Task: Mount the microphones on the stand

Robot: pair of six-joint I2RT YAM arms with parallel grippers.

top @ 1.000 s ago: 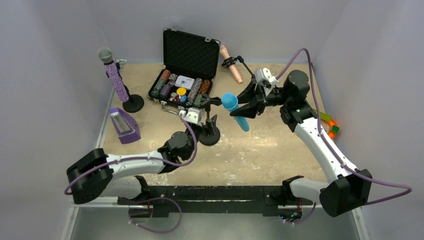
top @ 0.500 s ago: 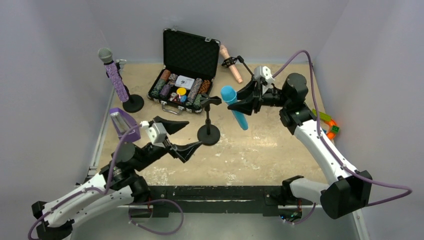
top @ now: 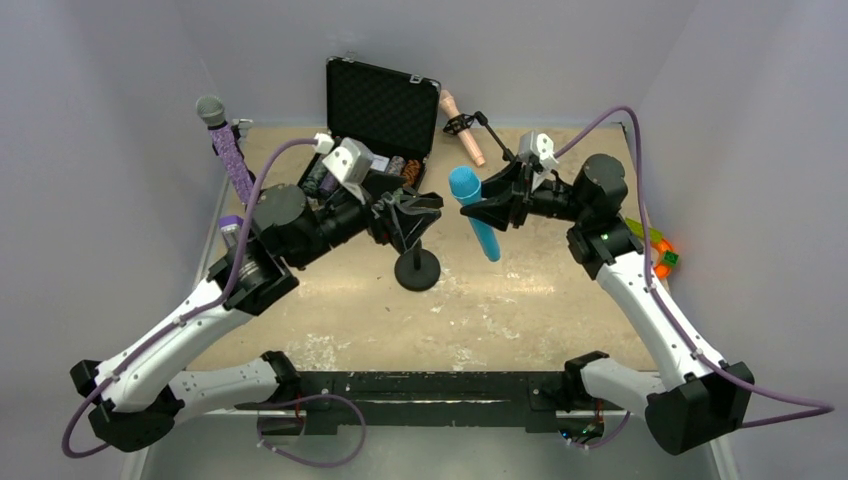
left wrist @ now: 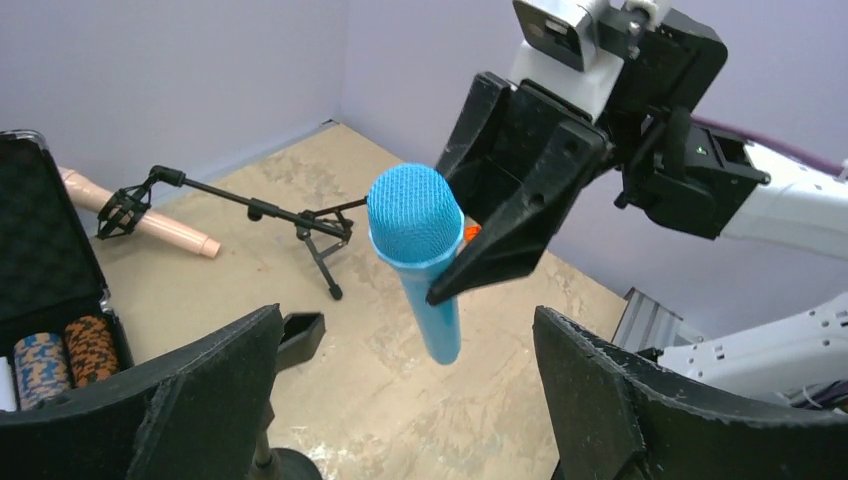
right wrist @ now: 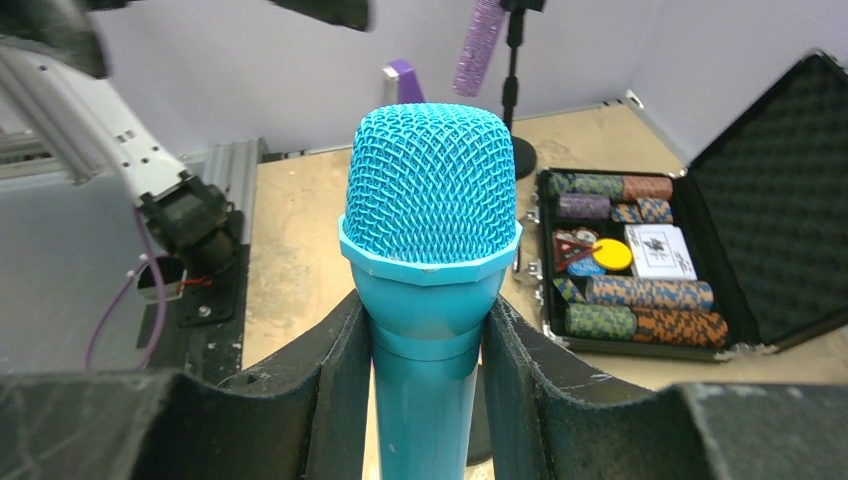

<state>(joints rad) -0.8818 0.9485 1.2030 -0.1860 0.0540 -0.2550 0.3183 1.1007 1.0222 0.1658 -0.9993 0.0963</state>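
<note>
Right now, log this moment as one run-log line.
left pincer: open, empty, by middle stand | right pincer: shut on blue microphone, airborne, not yet attached | purple microphone: already mounted

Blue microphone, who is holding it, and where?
The right end effector holds the blue microphone by its handle, just below the head. The left end effector is open, empty.

Bright blue against black and sand

The blue microphone (right wrist: 430, 330) is turquoise-blue all over, mesh head and body alike. The purple microphone (top: 234, 160) glitters violet under a grey mesh head, and the pink microphone (top: 463, 130) is pale flesh-pink. The microphone stand (top: 417, 268) is black, as is the poker chip case (top: 385, 95), whose chips (right wrist: 645, 295) are banded orange-navy, green and purple. The table (top: 540, 300) is mottled sandy tan — the walls (top: 100, 60) pale lilac-grey.
</note>
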